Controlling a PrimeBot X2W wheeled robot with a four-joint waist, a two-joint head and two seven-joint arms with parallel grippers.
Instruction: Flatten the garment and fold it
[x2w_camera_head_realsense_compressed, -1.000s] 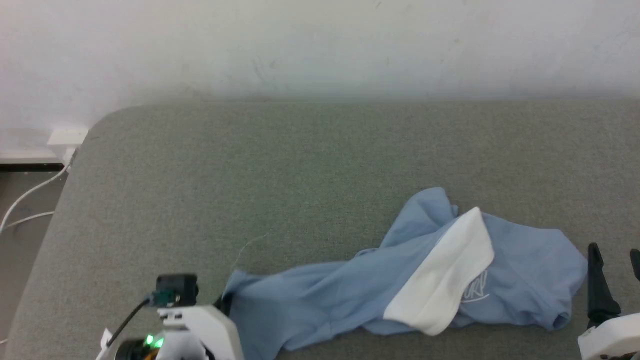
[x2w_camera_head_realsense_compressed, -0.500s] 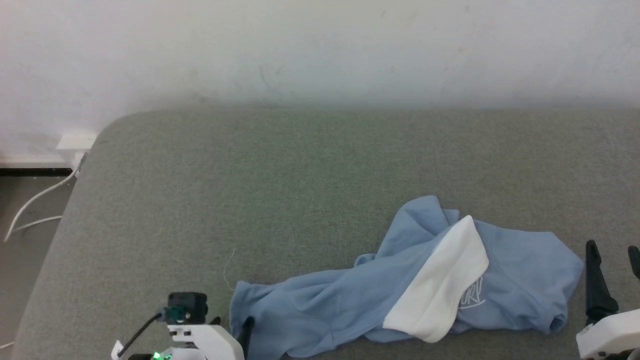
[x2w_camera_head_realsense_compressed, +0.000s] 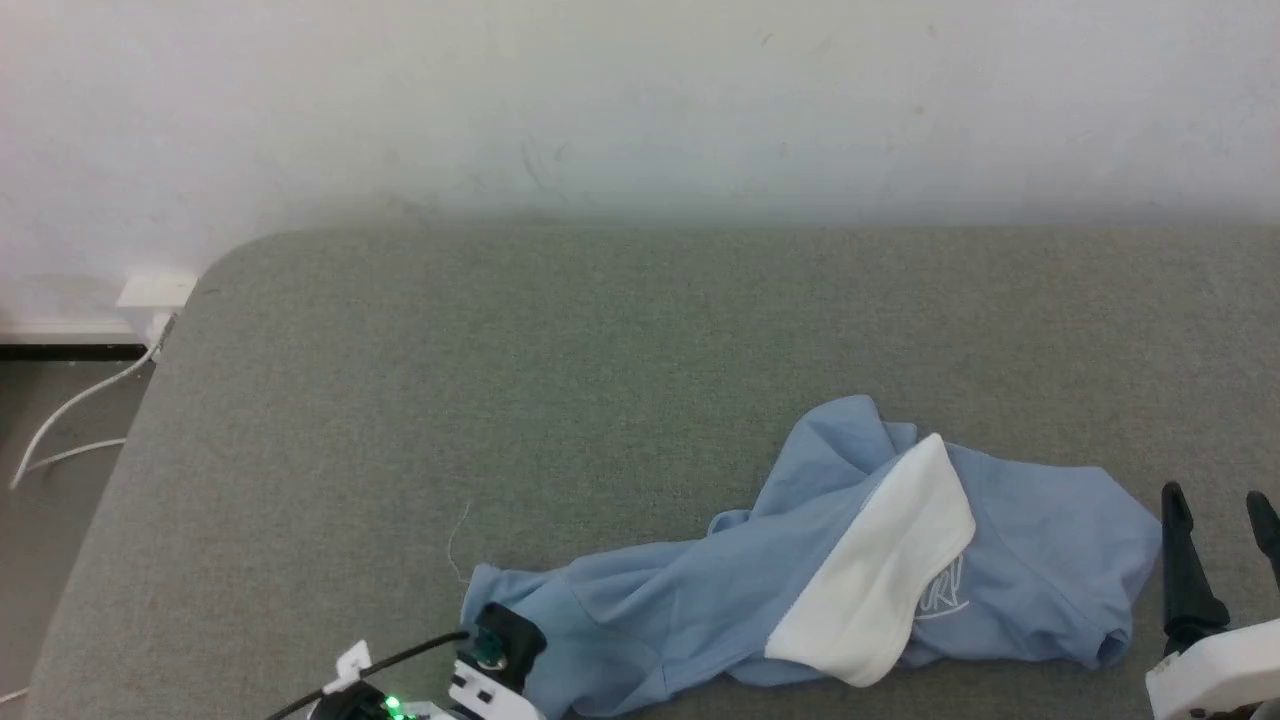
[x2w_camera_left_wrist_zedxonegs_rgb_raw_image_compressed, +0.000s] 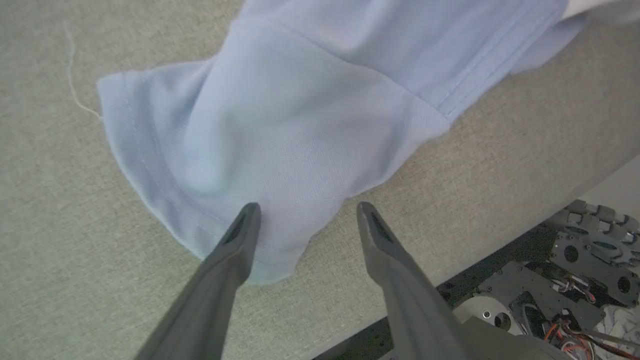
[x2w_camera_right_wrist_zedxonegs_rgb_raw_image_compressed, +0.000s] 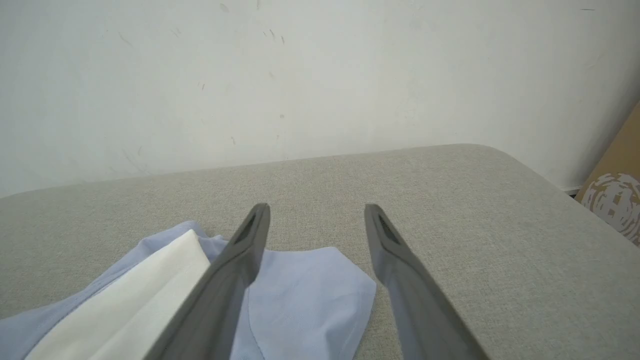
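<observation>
The garment (x2w_camera_head_realsense_compressed: 680, 610) is a light blue shirt lying crumpled on the grey-green cushion (x2w_camera_head_realsense_compressed: 600, 380), stretched left to right. Its white collar (x2w_camera_head_realsense_compressed: 880, 580) is flopped over the middle, beside white script (x2w_camera_head_realsense_compressed: 945, 590). In the left wrist view my left gripper (x2w_camera_left_wrist_zedxonegs_rgb_raw_image_compressed: 306, 212) hangs open just above the garment (x2w_camera_left_wrist_zedxonegs_rgb_raw_image_compressed: 300, 125) at its left hemmed end, holding nothing. The left wrist (x2w_camera_head_realsense_compressed: 495, 655) shows at that end in the head view. My right gripper (x2w_camera_head_realsense_compressed: 1215, 505) stands open just right of the garment's right end. In the right wrist view my right gripper (x2w_camera_right_wrist_zedxonegs_rgb_raw_image_compressed: 316, 210) is above the garment (x2w_camera_right_wrist_zedxonegs_rgb_raw_image_compressed: 310, 300).
A white wall runs behind the cushion. White cables (x2w_camera_head_realsense_compressed: 70, 410) and a socket (x2w_camera_head_realsense_compressed: 155, 290) are on the floor at left. A loose thread (x2w_camera_head_realsense_compressed: 455, 540) lies near the garment's left end. The robot's base (x2w_camera_left_wrist_zedxonegs_rgb_raw_image_compressed: 575, 280) sits below the cushion's front edge. A cardboard box (x2w_camera_right_wrist_zedxonegs_rgb_raw_image_compressed: 615, 195) stands at far right.
My left gripper has opened and let go of the garment's left end, which now lies on the cushion. The left wrist has sunk lower in view. The head camera has shifted slightly.
</observation>
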